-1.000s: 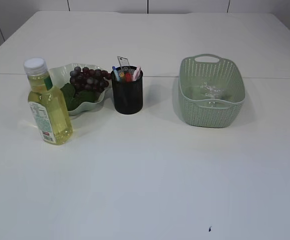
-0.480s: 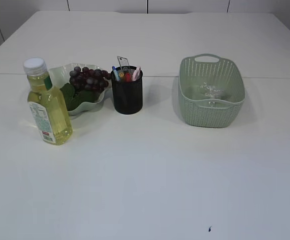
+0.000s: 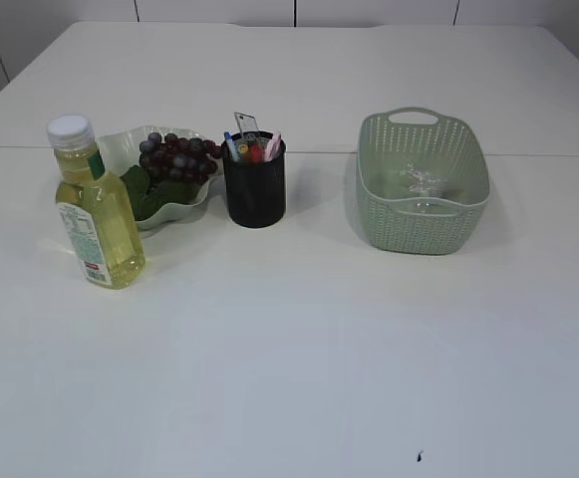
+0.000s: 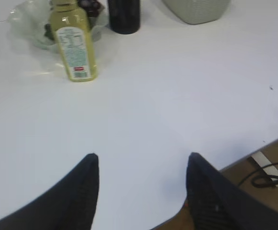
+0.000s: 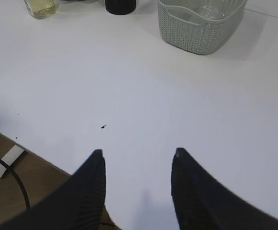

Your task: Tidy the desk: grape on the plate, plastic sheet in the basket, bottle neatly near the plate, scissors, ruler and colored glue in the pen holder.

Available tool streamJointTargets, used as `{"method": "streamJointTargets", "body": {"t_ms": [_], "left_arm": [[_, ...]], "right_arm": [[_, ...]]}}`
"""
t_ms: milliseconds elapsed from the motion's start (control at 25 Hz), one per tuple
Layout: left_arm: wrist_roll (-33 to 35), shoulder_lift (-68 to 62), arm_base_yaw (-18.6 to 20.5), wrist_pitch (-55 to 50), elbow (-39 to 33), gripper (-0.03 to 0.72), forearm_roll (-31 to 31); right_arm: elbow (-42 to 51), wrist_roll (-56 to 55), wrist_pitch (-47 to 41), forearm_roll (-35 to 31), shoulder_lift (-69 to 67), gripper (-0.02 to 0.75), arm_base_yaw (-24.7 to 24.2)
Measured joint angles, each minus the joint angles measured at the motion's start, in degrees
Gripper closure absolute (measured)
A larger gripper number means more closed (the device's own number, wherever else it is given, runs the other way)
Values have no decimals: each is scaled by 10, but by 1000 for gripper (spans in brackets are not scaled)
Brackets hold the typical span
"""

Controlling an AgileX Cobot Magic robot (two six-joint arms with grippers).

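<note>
White desk looks done: grapes on plate, bottle beside it, pen holder filled, sheet in basket; left gripper and right gripper gape empty near edge, best kept clear.

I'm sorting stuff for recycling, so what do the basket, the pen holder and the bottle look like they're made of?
Basket: likely molded plastic, matte pale green, with a woven-look perforated wall. Pen holder: probably black metal mesh, though the holes are faint. Bottle: clear glossy plastic or glass, yellow liquid showing through, white cap.
</note>
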State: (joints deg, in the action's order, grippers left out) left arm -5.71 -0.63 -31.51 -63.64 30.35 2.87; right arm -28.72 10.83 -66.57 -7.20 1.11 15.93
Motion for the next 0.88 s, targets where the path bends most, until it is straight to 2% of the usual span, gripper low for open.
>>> {"method": "streamJointTargets", "body": {"t_ms": [120, 200, 280, 880], "left_arm": [[0, 0, 76, 0, 0, 259, -15], [0, 0, 113, 0, 0, 259, -21], [0, 0, 131, 0, 0, 259, -23], [0, 0, 140, 0, 0, 259, -23]], "right_arm": [[0, 0, 0, 0, 0, 374, 0], [0, -1, 0, 0, 0, 374, 0], [0, -1, 0, 0, 0, 374, 0], [0, -1, 1, 34, 0, 374, 0]]}}
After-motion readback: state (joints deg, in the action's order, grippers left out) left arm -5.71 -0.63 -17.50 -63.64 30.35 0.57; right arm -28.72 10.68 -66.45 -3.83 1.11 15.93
